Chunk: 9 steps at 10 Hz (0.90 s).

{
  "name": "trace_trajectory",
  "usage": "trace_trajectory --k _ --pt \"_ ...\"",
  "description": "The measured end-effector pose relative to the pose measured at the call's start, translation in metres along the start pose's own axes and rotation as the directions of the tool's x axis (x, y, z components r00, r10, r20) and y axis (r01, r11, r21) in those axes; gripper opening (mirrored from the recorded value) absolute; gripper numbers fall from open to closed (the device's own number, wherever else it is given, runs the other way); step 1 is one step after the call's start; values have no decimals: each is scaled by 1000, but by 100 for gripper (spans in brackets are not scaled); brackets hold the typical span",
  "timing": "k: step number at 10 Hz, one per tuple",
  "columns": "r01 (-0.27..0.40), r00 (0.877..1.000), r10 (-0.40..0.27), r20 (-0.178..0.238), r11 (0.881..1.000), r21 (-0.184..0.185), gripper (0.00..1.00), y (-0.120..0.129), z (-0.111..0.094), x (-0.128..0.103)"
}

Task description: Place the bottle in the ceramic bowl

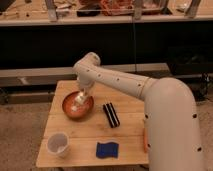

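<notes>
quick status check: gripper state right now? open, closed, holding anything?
Gripper: down inside the ceramic bowl on the table; closed; whether it holds anything cannot be told.

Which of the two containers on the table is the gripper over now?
The reddish-brown bowl: the gripper hangs right over it. The white cup stands apart, nearer the camera.

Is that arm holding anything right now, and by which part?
Cannot tell. The end effector is down in the ceramic bowl, the pale bottle at its tip; the hold is hidden.
</notes>
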Motion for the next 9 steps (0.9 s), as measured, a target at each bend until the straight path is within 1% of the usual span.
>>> trace_trajectory --k 3,9 --pt "13 1000 -13 7 1000 4 1 -5 2 -4" --pt "31 999 -31 7 999 11 1 -10 5 -5"
